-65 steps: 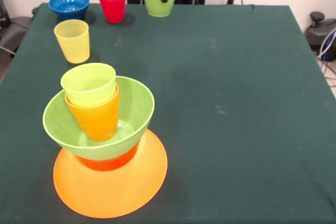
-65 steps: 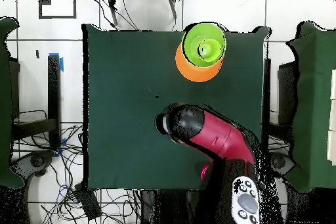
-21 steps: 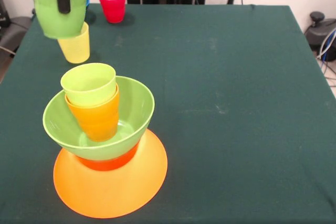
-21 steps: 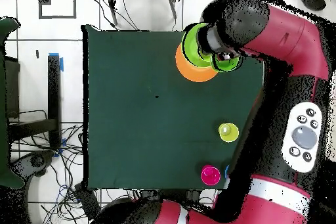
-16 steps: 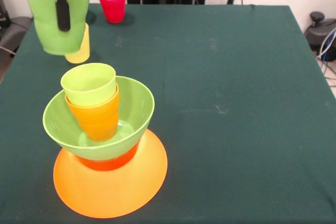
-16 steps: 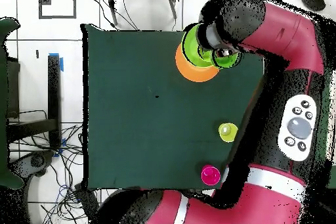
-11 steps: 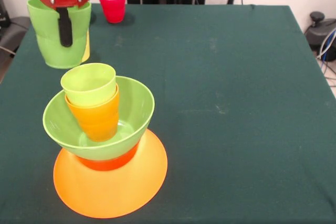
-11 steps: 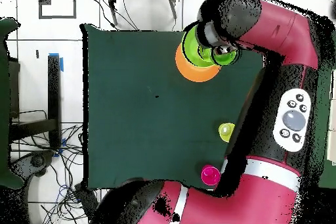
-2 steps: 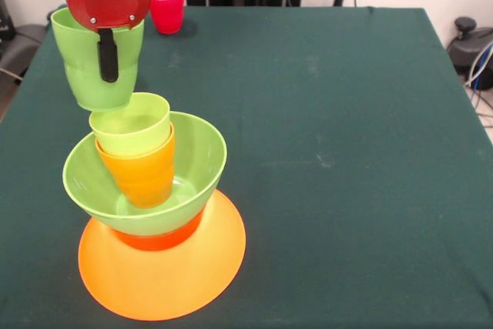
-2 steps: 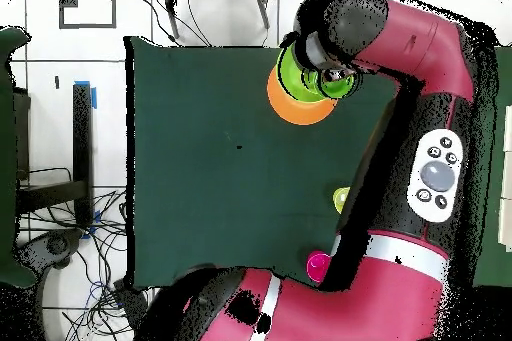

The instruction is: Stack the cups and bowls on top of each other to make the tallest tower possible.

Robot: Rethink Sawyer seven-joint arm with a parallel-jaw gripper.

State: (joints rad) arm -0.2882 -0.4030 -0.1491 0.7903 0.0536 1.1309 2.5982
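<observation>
The tower [image 9: 150, 213] stands at the near left of the worktop [image 9: 331, 113] in the front view: a wide orange bowl [image 9: 192, 267] rim-down at the base, a small orange-red bowl [image 9: 158, 239] on it, a lime green bowl [image 9: 196, 163] above, and inside that an orange cup [image 9: 142, 175] with a lime green cup [image 9: 131, 125] nested in it. Just above and slightly left of the lime cup hangs a darker green cup [image 9: 96, 75], clear of the worktop. The gripper [image 9: 108, 52] is closed on this cup's rim; one black finger [image 9: 108, 55] lies down its outer wall. A red cup [image 9: 166, 5] stands at the far edge. In the overhead view a yellow cup [image 10: 340, 198] shows partly beside the arm [image 10: 425, 77].

The worktop is covered in dark green cloth. The floor [image 10: 210, 15] is pale tile, with cables [image 10: 95, 257] at one side. No legible writing.
</observation>
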